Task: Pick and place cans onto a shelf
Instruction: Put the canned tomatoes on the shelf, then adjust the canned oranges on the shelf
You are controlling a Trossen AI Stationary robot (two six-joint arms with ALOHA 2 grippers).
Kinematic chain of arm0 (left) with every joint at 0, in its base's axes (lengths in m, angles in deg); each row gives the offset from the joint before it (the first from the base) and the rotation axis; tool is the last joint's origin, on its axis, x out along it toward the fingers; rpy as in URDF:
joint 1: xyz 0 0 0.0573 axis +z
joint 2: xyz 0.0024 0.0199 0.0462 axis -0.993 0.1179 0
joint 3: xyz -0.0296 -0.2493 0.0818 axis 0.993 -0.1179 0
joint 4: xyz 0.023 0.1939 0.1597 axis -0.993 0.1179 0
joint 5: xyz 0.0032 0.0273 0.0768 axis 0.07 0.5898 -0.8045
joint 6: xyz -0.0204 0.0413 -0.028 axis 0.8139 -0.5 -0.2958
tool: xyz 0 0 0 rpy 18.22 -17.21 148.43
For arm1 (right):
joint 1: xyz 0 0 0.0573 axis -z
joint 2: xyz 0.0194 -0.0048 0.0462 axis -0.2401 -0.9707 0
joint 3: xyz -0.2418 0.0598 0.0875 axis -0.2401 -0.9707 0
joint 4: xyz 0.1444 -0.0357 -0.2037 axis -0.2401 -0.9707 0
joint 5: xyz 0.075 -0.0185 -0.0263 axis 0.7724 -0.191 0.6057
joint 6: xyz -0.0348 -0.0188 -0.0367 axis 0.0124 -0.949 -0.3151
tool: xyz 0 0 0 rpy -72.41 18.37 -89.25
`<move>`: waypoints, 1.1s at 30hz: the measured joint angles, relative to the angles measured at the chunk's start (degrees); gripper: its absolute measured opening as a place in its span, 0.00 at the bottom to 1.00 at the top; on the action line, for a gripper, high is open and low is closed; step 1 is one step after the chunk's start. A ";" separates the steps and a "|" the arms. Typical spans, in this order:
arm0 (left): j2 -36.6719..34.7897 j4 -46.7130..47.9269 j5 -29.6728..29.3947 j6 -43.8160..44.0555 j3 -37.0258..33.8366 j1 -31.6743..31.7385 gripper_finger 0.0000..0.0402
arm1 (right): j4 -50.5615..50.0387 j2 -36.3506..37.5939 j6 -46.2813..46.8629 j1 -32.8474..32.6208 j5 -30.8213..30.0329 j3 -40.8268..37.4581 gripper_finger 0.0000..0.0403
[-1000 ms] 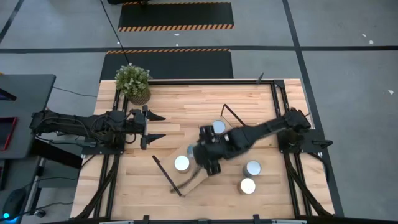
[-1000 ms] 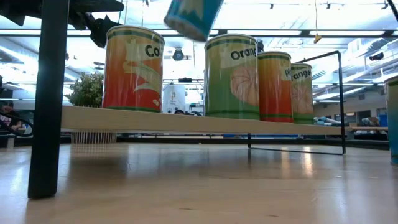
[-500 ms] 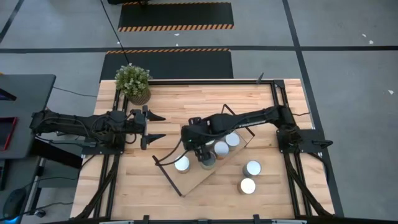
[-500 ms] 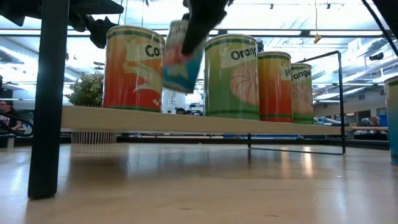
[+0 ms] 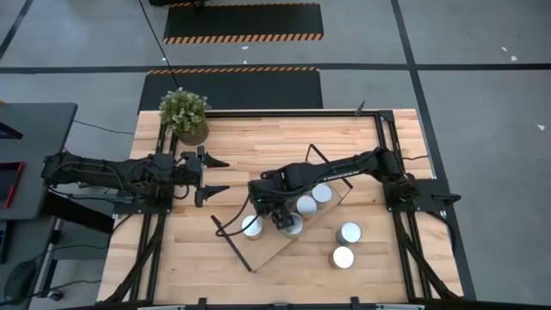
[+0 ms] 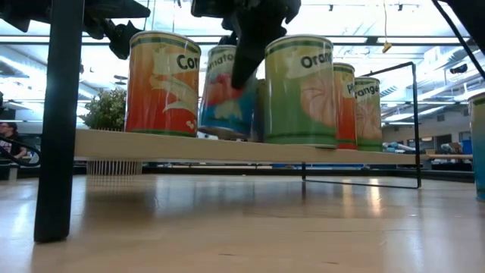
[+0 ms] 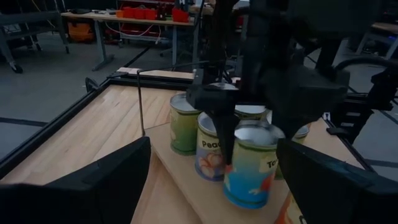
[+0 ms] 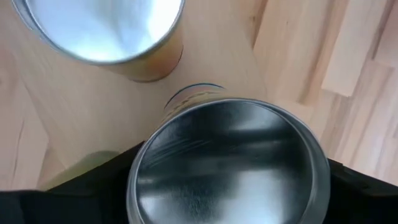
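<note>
The shelf (image 5: 269,248) lies aslant on the table, with several cans in a row on it: a corn can (image 6: 162,83), a green orange can (image 6: 301,91), and others behind it (image 6: 346,106). My right gripper (image 5: 277,212) is over the row, shut on a blue tomato can (image 6: 226,92), which also shows in the left wrist view (image 7: 250,175). Two more cans (image 5: 349,232) (image 5: 343,257) stand on the table to the right of the shelf. My left gripper (image 5: 217,176) is open and empty at the table's left. My right gripper pinches the tomato can's side wall near its top rim (image 7: 239,144) between its two fingers (image 7: 224,132), from above, pointing down. The can's silver top (image 8: 227,169) faces the wrist. The can is tilted between the corn can and the orange can. Its bottom is at the board; whether it rests there I cannot tell.
A potted plant (image 5: 184,114) stands at the table's far left corner. The shelf's black wire end frames (image 5: 231,234) (image 5: 320,157) rise at its two short ends. Bare tabletop lies between my left gripper and the shelf.
My right gripper has carried the tomato can from above the shelf's far side down and toward the table's left, into the gap between the corn can and the orange can. The can has come down from high above the row to board level. The orange can has shifted nearer.
</note>
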 joint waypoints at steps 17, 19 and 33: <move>0.00 0.09 0.00 0.00 0.01 -0.01 0.88 | -1.95 0.48 0.07 -0.15 -1.79 3.30 0.91; 0.00 0.23 0.00 0.00 0.02 0.00 0.88 | -2.81 0.56 0.55 -0.60 -1.79 4.89 0.91; 0.00 1.36 0.00 0.35 0.02 -0.02 0.88 | -14.80 0.75 9.03 -13.98 -14.70 10.82 0.91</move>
